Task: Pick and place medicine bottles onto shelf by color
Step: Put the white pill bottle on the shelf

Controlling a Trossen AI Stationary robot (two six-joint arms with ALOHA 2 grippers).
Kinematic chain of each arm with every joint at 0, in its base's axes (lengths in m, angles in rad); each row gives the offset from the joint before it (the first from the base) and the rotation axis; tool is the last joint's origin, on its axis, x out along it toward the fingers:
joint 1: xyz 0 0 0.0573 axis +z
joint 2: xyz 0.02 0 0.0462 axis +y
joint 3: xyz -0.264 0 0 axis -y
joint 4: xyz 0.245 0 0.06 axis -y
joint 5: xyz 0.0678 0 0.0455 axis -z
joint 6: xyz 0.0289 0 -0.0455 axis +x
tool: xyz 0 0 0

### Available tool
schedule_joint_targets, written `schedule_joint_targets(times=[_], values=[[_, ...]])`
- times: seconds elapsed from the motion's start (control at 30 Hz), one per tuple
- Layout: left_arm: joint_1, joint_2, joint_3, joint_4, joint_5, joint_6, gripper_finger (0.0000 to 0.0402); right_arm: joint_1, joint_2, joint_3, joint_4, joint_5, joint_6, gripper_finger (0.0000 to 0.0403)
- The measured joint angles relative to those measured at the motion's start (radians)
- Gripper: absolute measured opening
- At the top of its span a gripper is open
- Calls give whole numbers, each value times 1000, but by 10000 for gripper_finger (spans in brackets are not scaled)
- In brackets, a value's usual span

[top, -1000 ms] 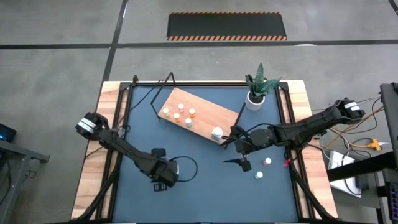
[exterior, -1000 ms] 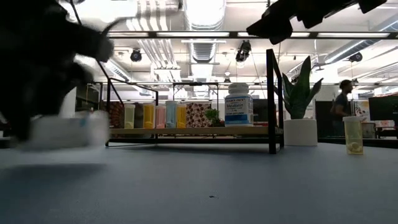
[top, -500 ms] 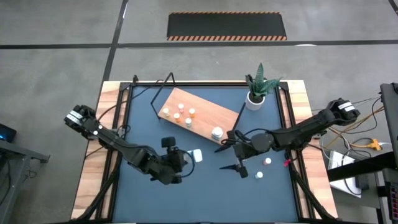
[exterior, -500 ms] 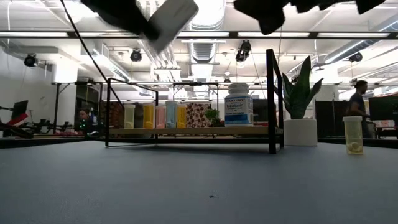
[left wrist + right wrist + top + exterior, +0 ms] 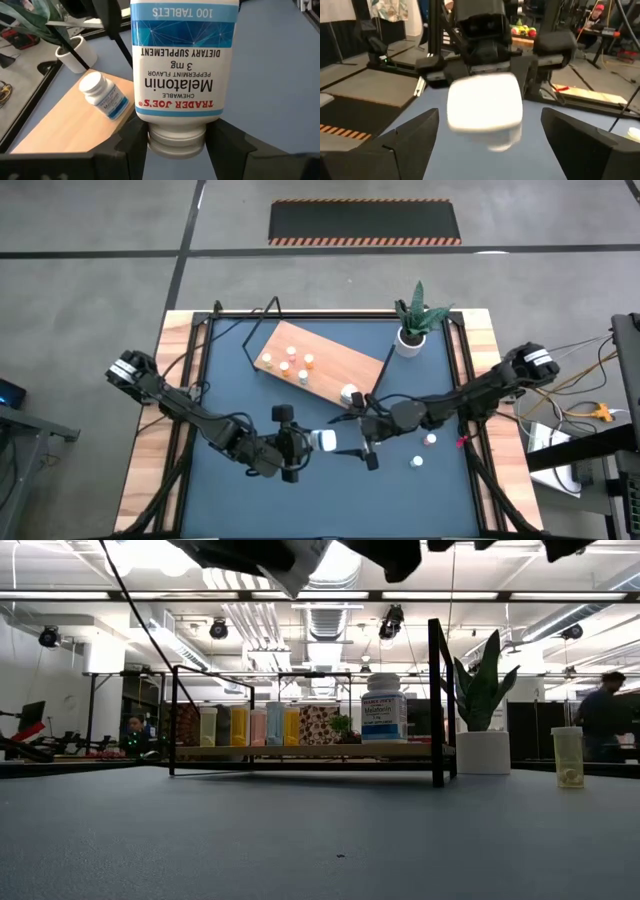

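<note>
My left gripper (image 5: 306, 442) is over the middle of the dark blue table, shut on a big white medicine bottle (image 5: 322, 440) with a blue label (image 5: 182, 65). The bottle is raised well above the table. My right gripper (image 5: 347, 436) faces it from the table's right, open, a finger on either side of the bottle's bottom (image 5: 485, 109) and apart from it. The wooden shelf (image 5: 335, 360) at the far middle carries several small bottles (image 5: 288, 363) and another big white bottle (image 5: 348, 393), all standing upright on the board. My left gripper pinches the bottle's white cap (image 5: 176, 141) between its two fingers (image 5: 134, 146). The fingers come at a slant from the table's left and run along the bottle's length. The bottle is lifted clear and lies nearly level, its bottom pointing toward the table's right and my right gripper.
Two small bottles with white caps stand on the table at the right. A yellowish bottle (image 5: 567, 757) shows in the low view. A white pot with a green plant (image 5: 410, 332) stands at the shelf's far right corner.
My left gripper has risen from the table with the big bottle, gone toward the right and tipped from pointing down to a slant; the bottle is now lifted clear and lies level. My right gripper has moved left toward the bottle.
</note>
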Motion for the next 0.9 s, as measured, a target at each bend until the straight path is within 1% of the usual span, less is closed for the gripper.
schedule_joint_targets(times=[0.2, 0.33, 0.47, 0.67, 0.73, 0.8, 0.9], values=[[1, 6, 0, 32, 0, -2, 154, 0, 25, 38, -1, -6, -37, 339], [2, 6, 0, 40, 0, -2, 155, 0, 37, 43, -2, -8, -49, 324], [6, 6, 0, 66, -1, -1, 156, 0, 53, 43, 26, -8, -66, 293], [7, 6, 0, 77, -2, -2, 156, 0, 66, 43, 48, -5, -74, 218], [7, 6, 0, 78, -3, -13, 158, 0, 66, 43, 47, -5, -82, 201], [7, 6, 0, 76, -3, -14, 165, 2, 65, 43, 44, -5, -95, 200], [7, 4, 0, 76, 12, 3, 186, 14, 59, 43, 34, -6, -151, 201]])
